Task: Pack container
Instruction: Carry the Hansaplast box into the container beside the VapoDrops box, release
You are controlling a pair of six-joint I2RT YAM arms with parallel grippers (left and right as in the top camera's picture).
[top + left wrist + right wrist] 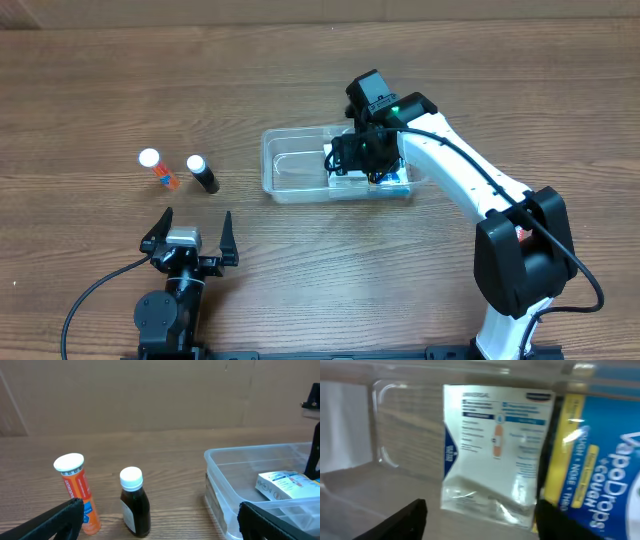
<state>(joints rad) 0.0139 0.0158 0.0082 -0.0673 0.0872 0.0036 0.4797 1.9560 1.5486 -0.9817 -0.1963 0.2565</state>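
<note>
A clear, shallow plastic container sits right of centre on a wooden table. The right gripper reaches inside it, jaws apart, over a white cardboard box beside a blue box. The left gripper rests wide open and empty.

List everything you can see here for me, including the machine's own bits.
table: one, brown wood grain, under everything
container: one, clear plastic, middle of the table
white box: one, white with blue print, lying in the container
blue box: one, blue with white lettering, in the container beside the white box
tube: one, orange with a white cap, standing on the table left of the container
bottle: one, dark with a white cap, standing beside the tube
left gripper: one, black, open, empty, near the tube and bottle
right gripper: one, black, jaws apart, over the boxes in the container
</note>
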